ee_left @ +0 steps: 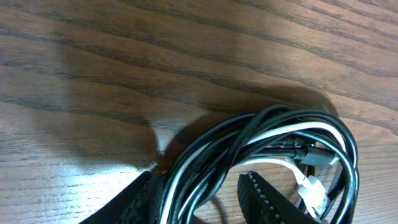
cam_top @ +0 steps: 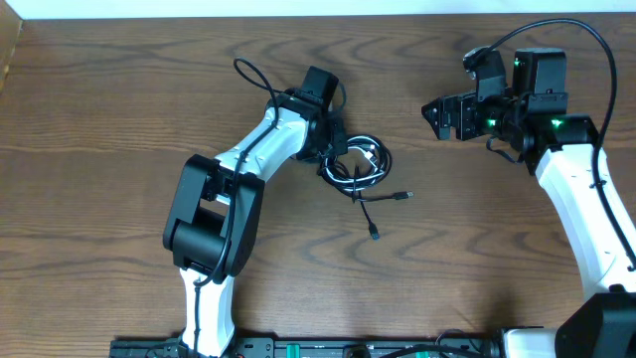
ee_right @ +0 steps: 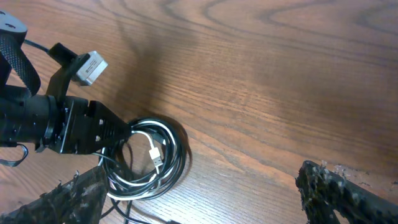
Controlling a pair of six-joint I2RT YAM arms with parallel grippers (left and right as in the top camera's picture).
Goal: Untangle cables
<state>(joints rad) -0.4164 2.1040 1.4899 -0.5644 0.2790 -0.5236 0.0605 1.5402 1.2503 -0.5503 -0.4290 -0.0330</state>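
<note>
The brown wooden table (cam_top: 119,119) shows dark grain under a smooth, lightly glossy finish. The thin black and white cables (ee_left: 273,134) have smooth, shiny plastic sheaths. The left gripper (ee_left: 205,205) has matt black, ribbed jaws; the right gripper (ee_right: 208,199) has rough, scuffed-looking black ones. The white arm shells (cam_top: 268,139) look like smooth plastic.
</note>
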